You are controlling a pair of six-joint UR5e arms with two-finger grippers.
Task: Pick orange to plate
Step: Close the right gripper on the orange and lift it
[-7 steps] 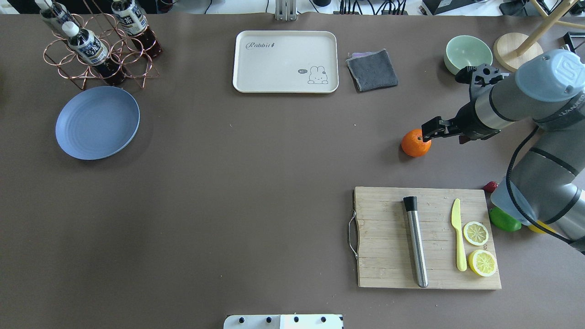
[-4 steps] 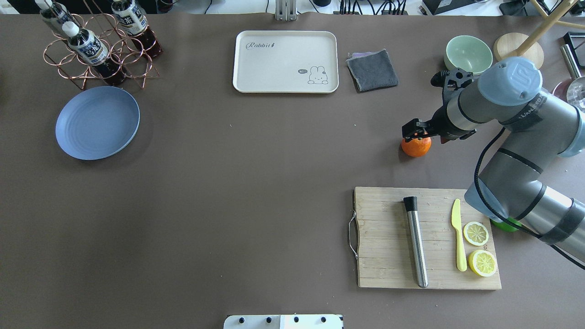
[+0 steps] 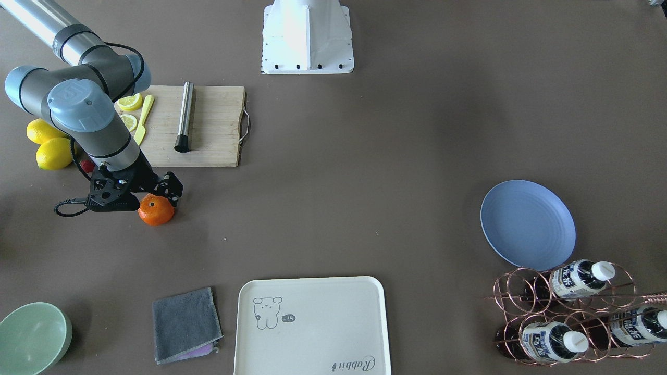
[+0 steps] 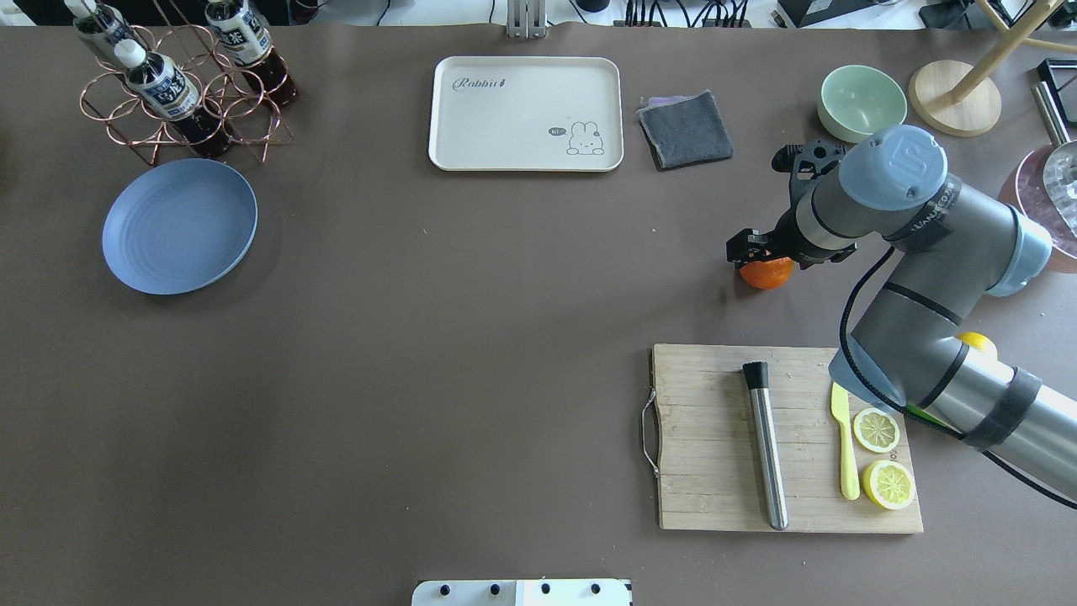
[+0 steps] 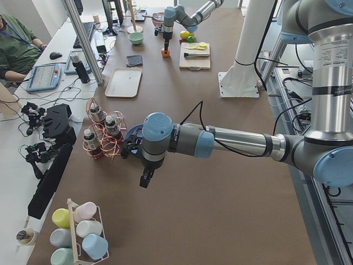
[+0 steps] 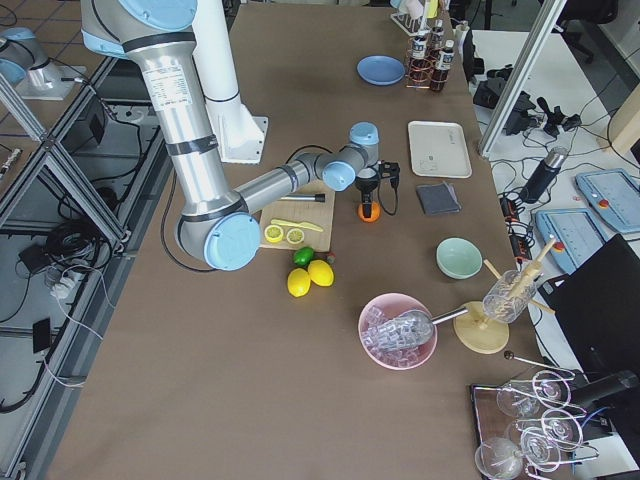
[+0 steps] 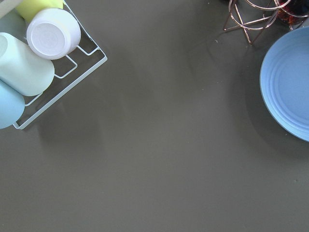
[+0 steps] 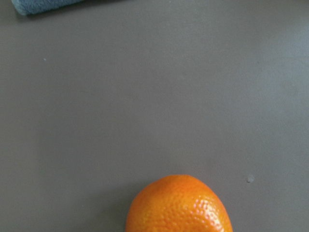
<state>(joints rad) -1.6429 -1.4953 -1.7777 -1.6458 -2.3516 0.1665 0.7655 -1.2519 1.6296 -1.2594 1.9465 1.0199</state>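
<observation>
Orange: the small round bright-orange fruit (image 3: pixel 156 210) is sitting on the brown table (image 4: pixel 471 337), stem dimple facing up, between the wooden cutting board (image 4: pixel 715 438) and the folded grey cloth (image 4: pixel 685 129).
Right gripper: the black 2-finger right gripper (image 4: pixel 760 252) is hanging directly over the orange's top and pointing down, with its fingers spread and gripping nothing. Whether they are touching the peel cannot be told.
Right wrist view: the orange is showing at the bottom centre, with bare table around it.
Plate: the round periwinkle-blue plate (image 3: pixel 527 224) is lying at the opposite end of the table, well apart from the orange, just beside a copper wire rack (image 4: pixel 181 101) holding 3 bottles.
Left gripper: the left gripper (image 5: pixel 145 179) is hanging above the table near the plate. I cannot tell whether it is spread or clenched.
Board: it is carrying a steel cylinder (image 4: pixel 766 446), a yellow plastic knife (image 4: pixel 844 438) and 2 lemon slices (image 4: pixel 877 429).
Lemons: 2 whole yellow lemons (image 3: pixel 52 146) are lying beside the board.
</observation>
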